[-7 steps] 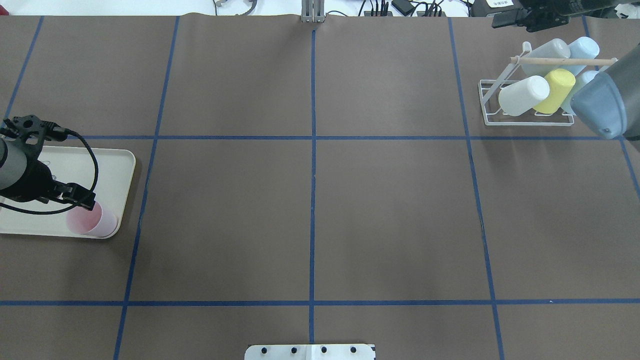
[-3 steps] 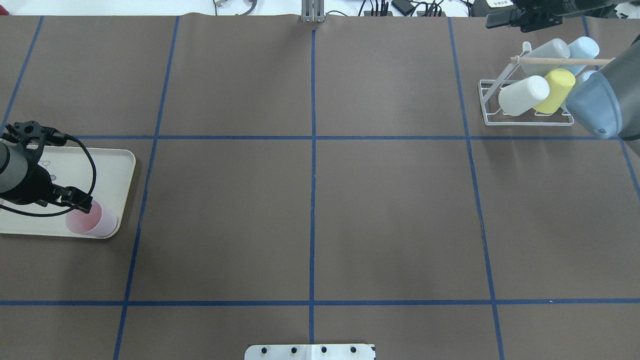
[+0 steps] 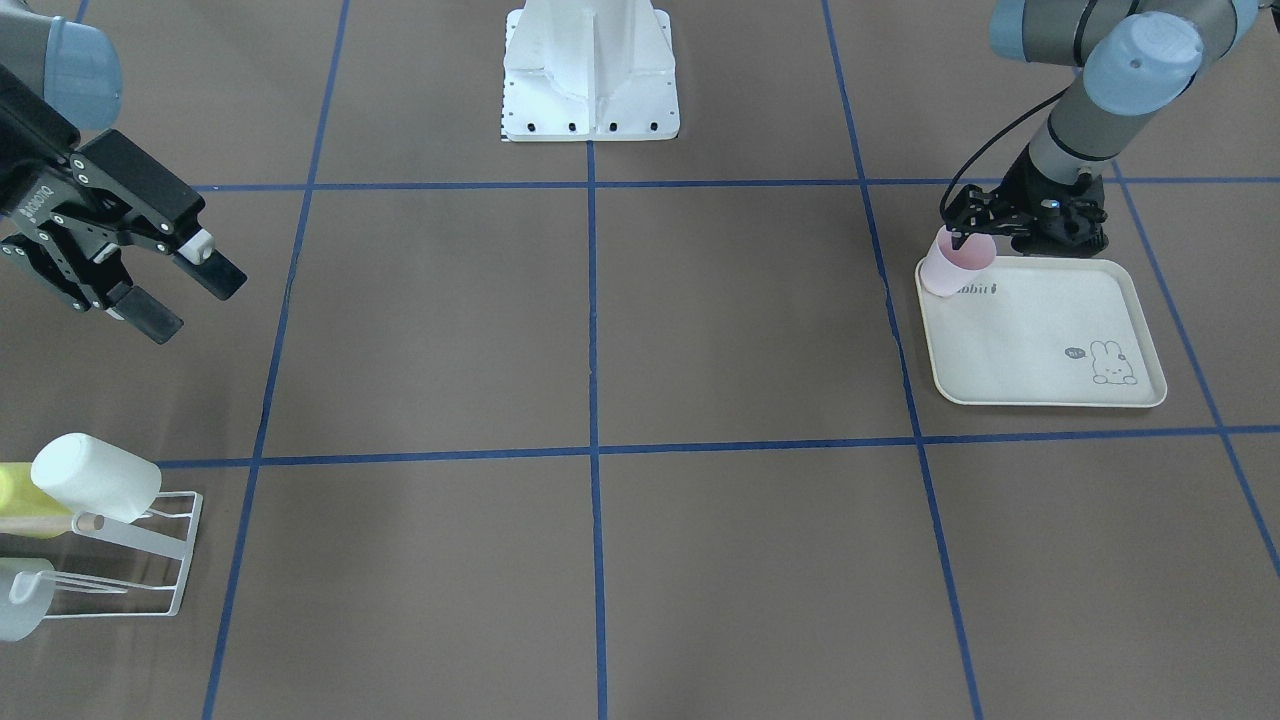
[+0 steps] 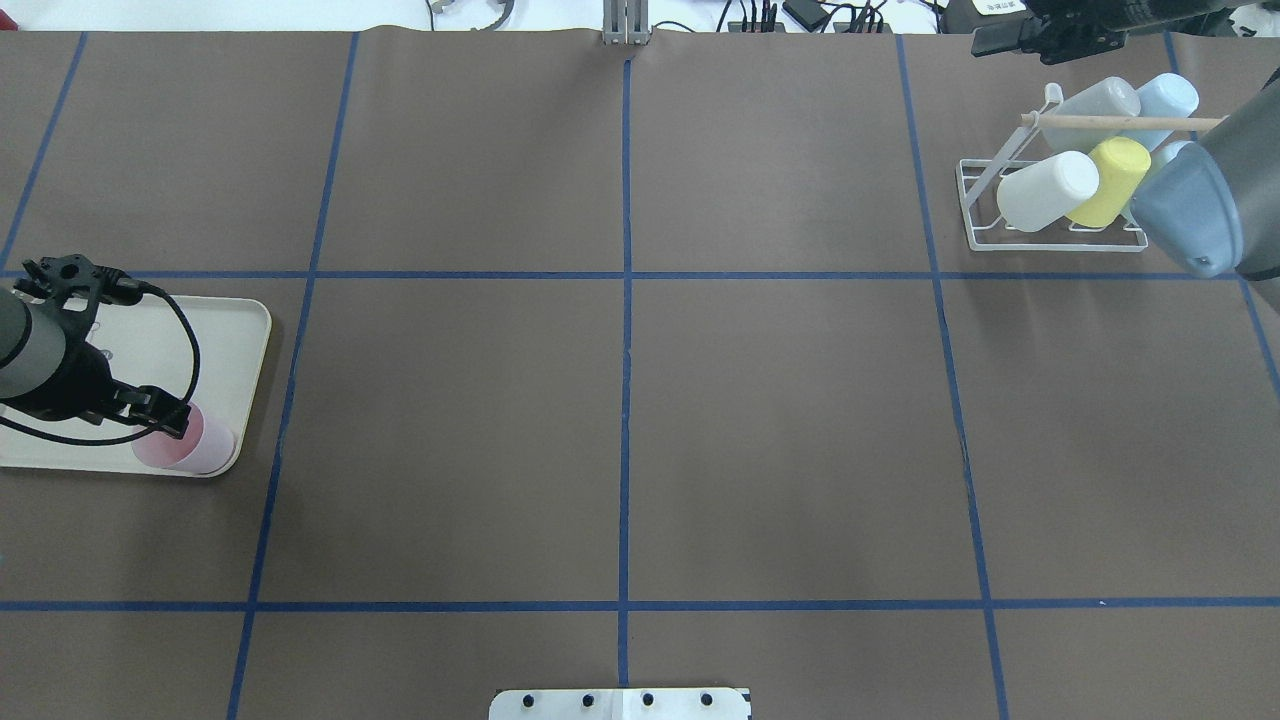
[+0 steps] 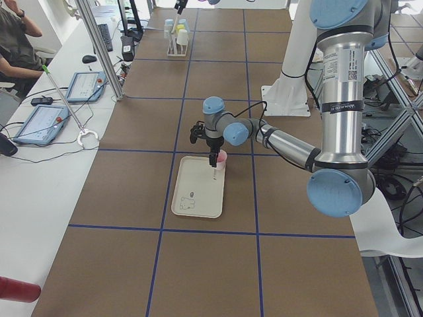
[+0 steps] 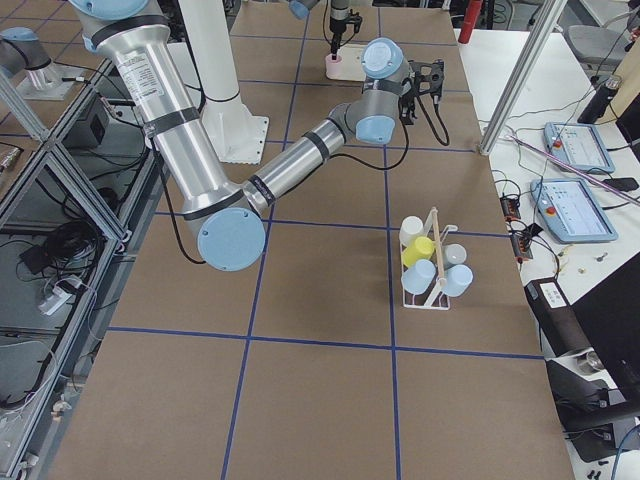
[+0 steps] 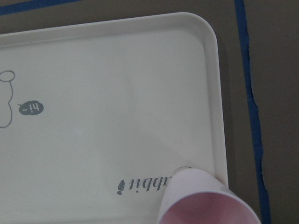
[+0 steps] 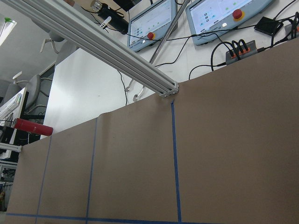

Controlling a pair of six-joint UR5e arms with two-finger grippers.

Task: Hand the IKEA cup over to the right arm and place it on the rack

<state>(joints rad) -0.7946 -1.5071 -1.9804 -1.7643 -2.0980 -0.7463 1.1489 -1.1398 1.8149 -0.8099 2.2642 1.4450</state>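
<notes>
The left gripper (image 4: 172, 422) is at the rim of the pink cup (image 4: 203, 452); I cannot tell whether it grips. The cup stands in a corner of the cream tray (image 4: 228, 335), printed "rabbit" and "hi~". Well apart, the rack (image 4: 972, 214) carries other cups (image 4: 1045, 190). The right gripper (image 3: 195, 305), its lettering unreadable, hangs wide open and empty.

Bright, even light; soft, faint shadows

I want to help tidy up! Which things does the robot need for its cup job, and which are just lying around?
For the job: pink cup, left fingers, right fingers, rack.
Just lying about: rabbit tray, white cup and yellow cup already racked, tablets.
</notes>
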